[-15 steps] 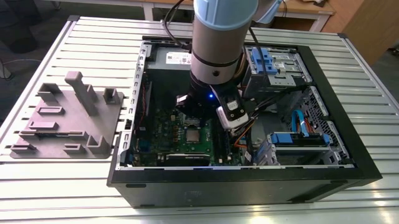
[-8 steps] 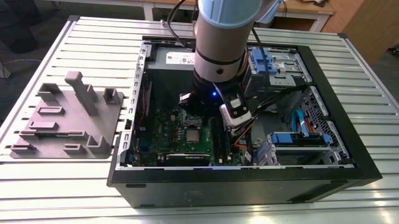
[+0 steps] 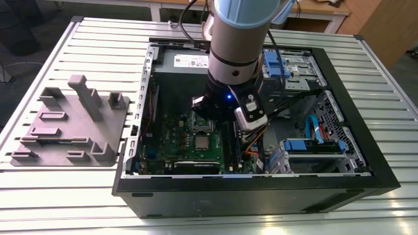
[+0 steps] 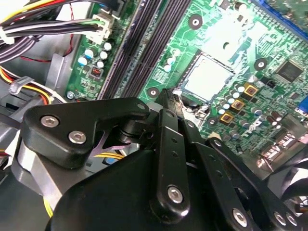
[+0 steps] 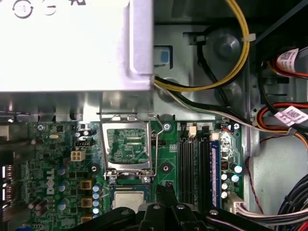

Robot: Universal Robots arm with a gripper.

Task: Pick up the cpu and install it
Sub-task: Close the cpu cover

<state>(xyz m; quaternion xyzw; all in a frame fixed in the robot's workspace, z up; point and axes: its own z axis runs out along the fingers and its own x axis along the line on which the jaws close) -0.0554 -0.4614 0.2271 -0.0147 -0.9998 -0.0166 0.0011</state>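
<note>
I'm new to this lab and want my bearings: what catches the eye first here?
A thick silver arm reaches down into the open black computer case on the slatted table. Under it, the green board stands out, with the silver cpu lying next to a raised metal socket frame. A grey moulded holder sits on the exterior view's left.

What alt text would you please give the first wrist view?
A small square silver-grey cpu lies in the open metal-framed socket of the green circuit board, the black tool close beside it. A grey power-supply box and yellow cables adjoin the board.
</note>
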